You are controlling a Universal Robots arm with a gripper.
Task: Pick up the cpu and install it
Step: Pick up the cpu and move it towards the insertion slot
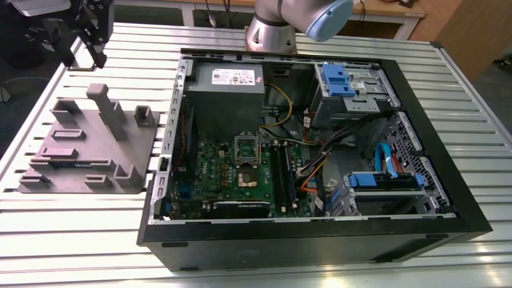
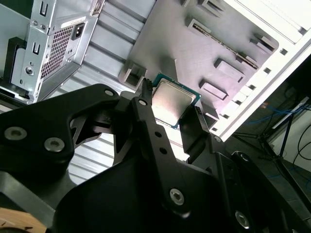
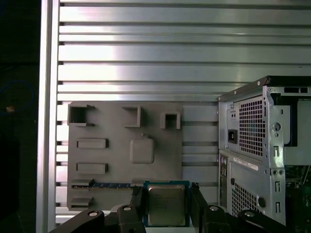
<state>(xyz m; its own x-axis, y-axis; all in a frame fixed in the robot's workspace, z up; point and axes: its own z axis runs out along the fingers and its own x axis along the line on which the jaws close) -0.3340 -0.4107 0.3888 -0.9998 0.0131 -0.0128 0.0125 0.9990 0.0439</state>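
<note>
While the hand (image 3: 166, 196) is clamped on the cpu (image 3: 166, 206) near the grey tray (image 3: 121, 145), we judge pickup done, installation pending.

A robotics lab: slotted aluminium bench (image 1: 80, 240), opened desktop computer case (image 1: 304, 243).

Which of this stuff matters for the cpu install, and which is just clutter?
Job:
cpu, held in the gripper
motherboard socket
computer case

Lying about:
grey fixture tray
memory sticks
power supply
blue drive cage
</note>
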